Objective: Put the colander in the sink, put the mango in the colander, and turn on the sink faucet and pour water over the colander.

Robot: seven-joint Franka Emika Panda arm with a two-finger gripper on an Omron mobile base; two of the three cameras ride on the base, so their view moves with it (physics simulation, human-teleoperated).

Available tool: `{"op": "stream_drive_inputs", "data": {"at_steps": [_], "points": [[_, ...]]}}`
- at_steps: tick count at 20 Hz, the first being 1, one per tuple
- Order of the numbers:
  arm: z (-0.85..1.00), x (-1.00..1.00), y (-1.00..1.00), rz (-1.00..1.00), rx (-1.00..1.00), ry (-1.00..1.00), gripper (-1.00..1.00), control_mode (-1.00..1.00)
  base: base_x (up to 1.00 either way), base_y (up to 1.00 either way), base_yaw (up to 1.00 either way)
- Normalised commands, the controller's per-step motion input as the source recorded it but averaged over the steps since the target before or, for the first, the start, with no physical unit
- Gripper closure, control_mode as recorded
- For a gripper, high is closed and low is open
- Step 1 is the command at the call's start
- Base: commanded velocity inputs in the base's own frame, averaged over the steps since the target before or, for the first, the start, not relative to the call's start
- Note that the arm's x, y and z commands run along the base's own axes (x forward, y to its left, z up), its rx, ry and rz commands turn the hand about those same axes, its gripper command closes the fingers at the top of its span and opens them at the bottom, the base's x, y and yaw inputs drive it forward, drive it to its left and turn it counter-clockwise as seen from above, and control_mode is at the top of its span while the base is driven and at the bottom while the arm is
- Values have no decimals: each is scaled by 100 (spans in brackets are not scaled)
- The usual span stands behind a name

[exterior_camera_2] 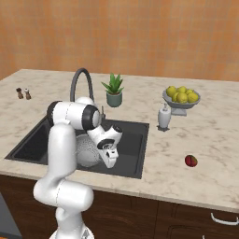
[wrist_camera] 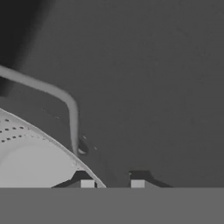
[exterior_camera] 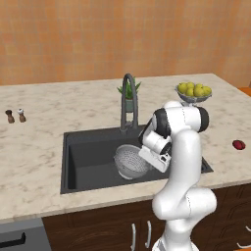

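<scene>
Round silver-grey perforated metal colander [exterior_camera: 131, 162] tilted, not yet settled, in dark charcoal rectangular sink [exterior_camera: 83, 157]; two-finger gripper [wrist_camera: 112, 183] at its rim, fingers apart around it, whether clamped unclear; small dark red oval mango [exterior_camera_2: 191, 161] well apart on counter, rightward.

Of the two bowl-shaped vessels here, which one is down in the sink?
The colander, the perforated silver bowl, is in the sink beside the gripper. The footed bowl of yellow fruit stands on the counter behind.
</scene>
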Motion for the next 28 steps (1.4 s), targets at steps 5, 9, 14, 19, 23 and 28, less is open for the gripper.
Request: {"op": "stream_drive_inputs", "data": {"at_steps": [5, 9, 14, 19, 23, 28], "points": [[-3, -38, 0, -2, 0, 9, 100, -100, 0, 0, 0], [0, -72, 0, -1, 0, 8, 100, -100, 0, 0, 0], [0, -52, 0, -2, 0, 4, 100, -100, 0, 0, 0], [0, -25, 0, -3, -3, 1, 100, -100, 0, 0, 0], [0, -8, 0, -6, -8, 1, 100, -100, 0, 0, 0], [2, -9, 0, -4, -8, 1, -100, -100, 0, 0, 0]]}}
